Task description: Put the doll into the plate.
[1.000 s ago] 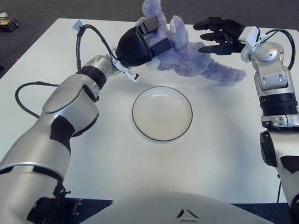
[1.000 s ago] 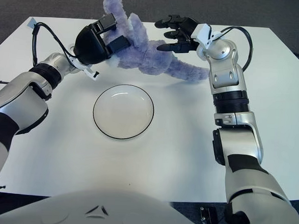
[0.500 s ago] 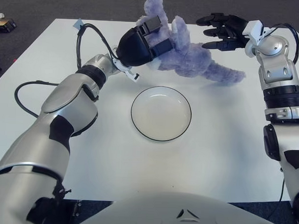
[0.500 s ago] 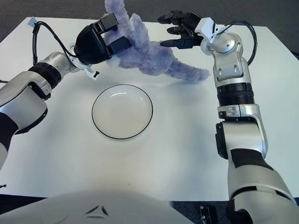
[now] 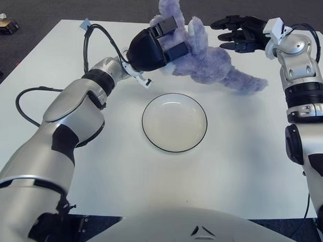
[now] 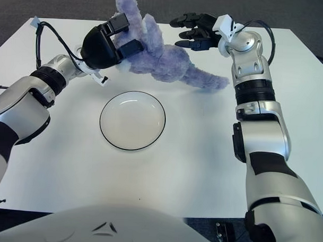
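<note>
A fuzzy purple doll (image 5: 208,62) is held up over the far middle of the white table (image 5: 239,166), its long tail trailing right and down. My left hand (image 5: 156,44) is shut on the doll's left end, black fingers pressed into the plush. My right hand (image 5: 239,33) hovers just right of the doll's top with its fingers spread, holding nothing. A white plate with a dark rim (image 5: 174,122) lies empty on the table, nearer to me than the doll.
A black cable (image 5: 29,95) loops on the table beside my left arm. A small pale blue tag sticks up by the cable at my left wrist. Dark floor surrounds the table, with a small object (image 5: 5,24) at far left.
My right hand has shifted slightly to the right. The doll has shifted up slightly in my left hand. The plate has stayed put.
</note>
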Robot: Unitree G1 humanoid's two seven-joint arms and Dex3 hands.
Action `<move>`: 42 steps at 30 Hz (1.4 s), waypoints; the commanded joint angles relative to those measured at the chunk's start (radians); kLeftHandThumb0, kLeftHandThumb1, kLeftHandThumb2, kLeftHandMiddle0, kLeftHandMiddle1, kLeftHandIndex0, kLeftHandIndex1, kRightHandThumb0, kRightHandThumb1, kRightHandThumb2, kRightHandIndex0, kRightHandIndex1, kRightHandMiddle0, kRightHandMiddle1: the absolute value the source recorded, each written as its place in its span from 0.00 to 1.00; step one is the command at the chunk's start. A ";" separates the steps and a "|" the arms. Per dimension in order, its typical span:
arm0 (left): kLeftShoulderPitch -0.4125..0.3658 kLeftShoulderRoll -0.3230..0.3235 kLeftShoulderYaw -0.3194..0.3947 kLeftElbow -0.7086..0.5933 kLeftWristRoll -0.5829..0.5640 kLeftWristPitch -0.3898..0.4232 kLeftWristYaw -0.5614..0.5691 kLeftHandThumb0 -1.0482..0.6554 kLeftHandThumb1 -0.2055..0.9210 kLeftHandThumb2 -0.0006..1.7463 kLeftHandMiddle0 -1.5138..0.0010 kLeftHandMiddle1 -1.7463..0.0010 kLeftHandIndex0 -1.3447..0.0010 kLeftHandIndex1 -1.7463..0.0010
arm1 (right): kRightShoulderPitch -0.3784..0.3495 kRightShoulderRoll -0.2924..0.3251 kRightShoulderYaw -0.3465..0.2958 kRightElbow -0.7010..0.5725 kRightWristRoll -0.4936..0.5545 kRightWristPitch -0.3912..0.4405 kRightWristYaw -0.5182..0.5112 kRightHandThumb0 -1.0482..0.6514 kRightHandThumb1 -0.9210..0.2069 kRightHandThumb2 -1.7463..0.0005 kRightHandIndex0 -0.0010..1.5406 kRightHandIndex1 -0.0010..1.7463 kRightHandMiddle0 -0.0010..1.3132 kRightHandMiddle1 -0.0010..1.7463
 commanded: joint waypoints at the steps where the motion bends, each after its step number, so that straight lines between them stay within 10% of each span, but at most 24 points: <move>1: -0.016 0.010 0.022 -0.012 0.007 -0.007 0.016 0.59 1.00 0.04 0.46 0.00 0.45 0.00 | -0.053 0.005 -0.013 0.042 0.029 0.078 0.046 0.12 0.00 0.81 0.26 0.00 0.29 0.07; 42: -0.062 -0.018 0.059 0.007 0.028 0.006 0.016 0.59 1.00 0.04 0.41 0.00 0.41 0.00 | -0.161 0.039 0.016 0.272 0.034 0.242 0.393 0.12 0.00 0.77 0.25 0.01 0.26 0.02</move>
